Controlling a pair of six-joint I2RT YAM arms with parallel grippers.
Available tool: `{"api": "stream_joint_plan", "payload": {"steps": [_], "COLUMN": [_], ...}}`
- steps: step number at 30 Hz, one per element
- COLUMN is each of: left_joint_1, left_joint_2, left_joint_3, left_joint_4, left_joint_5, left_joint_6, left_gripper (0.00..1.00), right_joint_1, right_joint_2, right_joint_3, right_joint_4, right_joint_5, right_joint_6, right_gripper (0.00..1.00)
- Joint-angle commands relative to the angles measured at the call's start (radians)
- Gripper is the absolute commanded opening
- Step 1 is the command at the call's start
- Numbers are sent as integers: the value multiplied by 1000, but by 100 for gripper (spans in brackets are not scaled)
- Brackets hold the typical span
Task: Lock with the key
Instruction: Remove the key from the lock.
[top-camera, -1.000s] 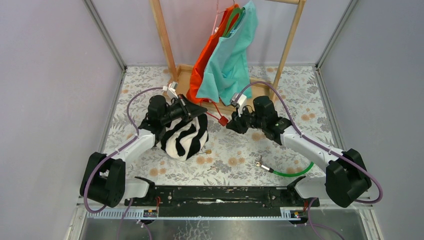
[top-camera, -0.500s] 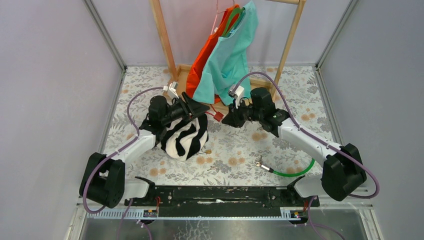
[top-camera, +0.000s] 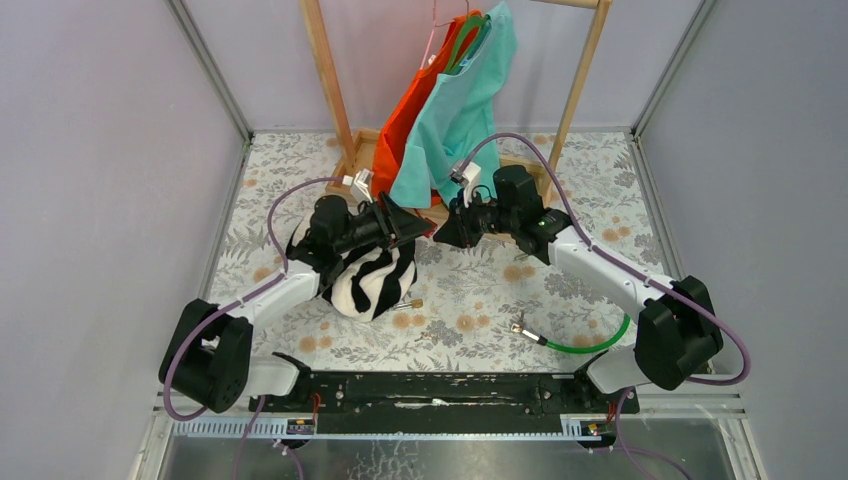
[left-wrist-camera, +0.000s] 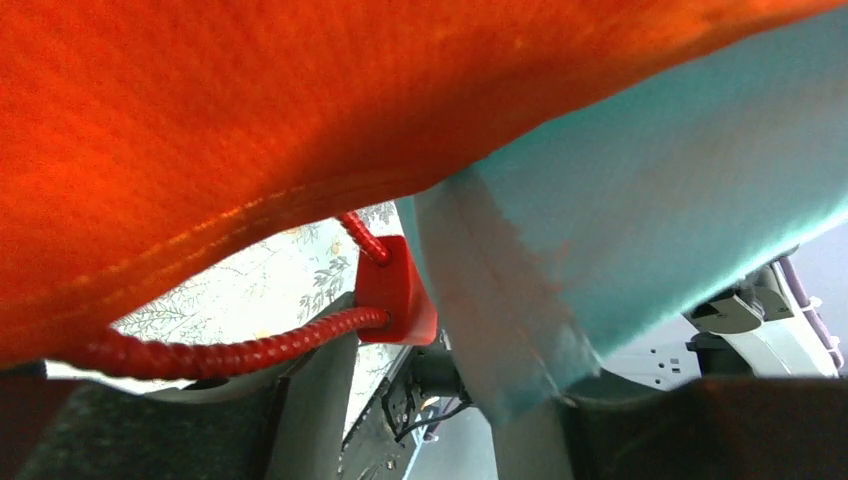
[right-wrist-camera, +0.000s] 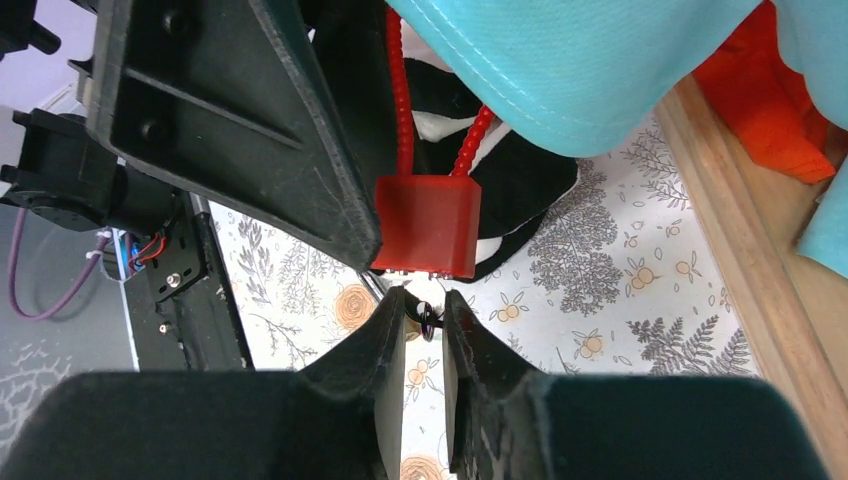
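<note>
Right wrist view: right gripper (right-wrist-camera: 424, 300) pinching small key (right-wrist-camera: 429, 319) just under red lock (right-wrist-camera: 425, 228). Lock hangs on red cable (right-wrist-camera: 400, 110) beneath teal shirt (right-wrist-camera: 590, 60). Left gripper (top-camera: 410, 223) spread, one finger against lock's side.

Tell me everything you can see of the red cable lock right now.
The red cable lock has a smooth, blocky, plastic-looking body and a ribbed red cable whose two ends enter its top. It hangs upright over the floral table, beneath the hem of the teal shirt. One black finger of the left gripper lies against one side. Right under its base the right gripper pinches a small dark key, apparently not yet inserted.
</note>
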Motion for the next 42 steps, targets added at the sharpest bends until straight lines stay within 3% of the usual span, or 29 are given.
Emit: {"api": "stream_joint_plan", "payload": {"steps": [1,12,16,18,24,29,34,42], "left_joint_1": [-12,-13,-12,-11,-8,-6,-3,3], "left_joint_2": [11,18,15,12,5,2,2,6], "left_joint_3": [-4,-14,-19,-19,-11,-5,21,57], "left_joint_4": [112,163,173,171,139,105,40,-48], "left_joint_5": [-11,-11,-9,-12,-15,-19,-26,-35], "left_joint_6": [-1,-15,-18,-19,-14,-8,-4,-15], "left_gripper": [51,31,9,0,0,0,0,0], "right_joint_1": [24,29,29,29,20,6,3,8], "right_joint_2": [-1,-12,-14,-19,-52,-71,-65,-35], "right_joint_3": [46,13,7,1,-8,9,46,74], "right_joint_4": [67,100,99,94,73,55,16,-29], "right_joint_5": [-57,-95,-72,-42,-8,4,57,81], "right_joint_6": [27,39,39,37,17,21,32,21], "right_gripper": [0,0,0,7,35,51,57,53]}}
